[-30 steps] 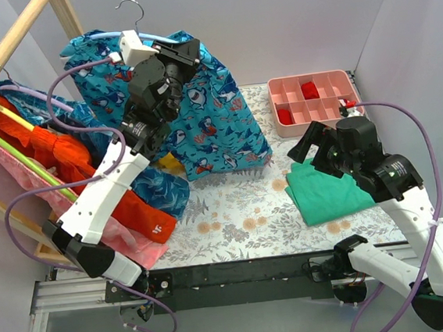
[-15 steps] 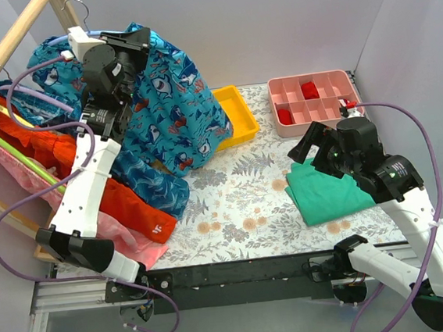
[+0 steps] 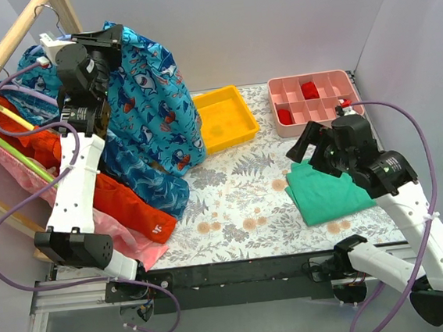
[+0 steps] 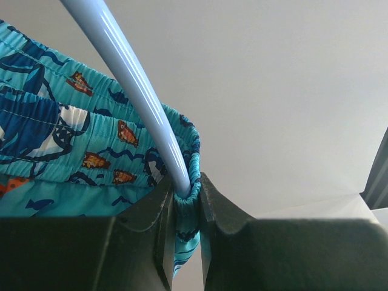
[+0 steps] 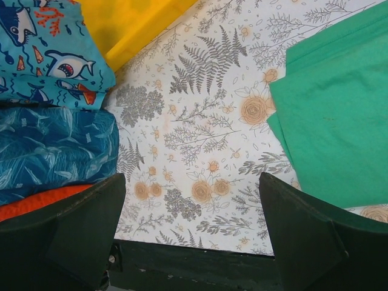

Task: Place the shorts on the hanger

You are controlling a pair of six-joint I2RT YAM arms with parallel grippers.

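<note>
The turquoise shark-print shorts hang from the light-blue hanger, high at the back left beside the wooden rail. In the left wrist view the hanger runs down into the shorts' waistband. My left gripper is shut on the waistband's edge and the hanger's end together; it also shows in the top view. The hanger's silver hook is up by the rail. My right gripper hangs open and empty above the floral table, beside the green cloth; it also shows in the right wrist view.
A wooden rack at the left holds orange, dark-teal and pink garments. A yellow tray and a pink compartment tray with red items stand at the back. A folded green cloth lies at the right.
My left arm has carried the hanger and shorts left and up towards the wooden rail, which uncovers the yellow tray. The right arm has barely moved.
</note>
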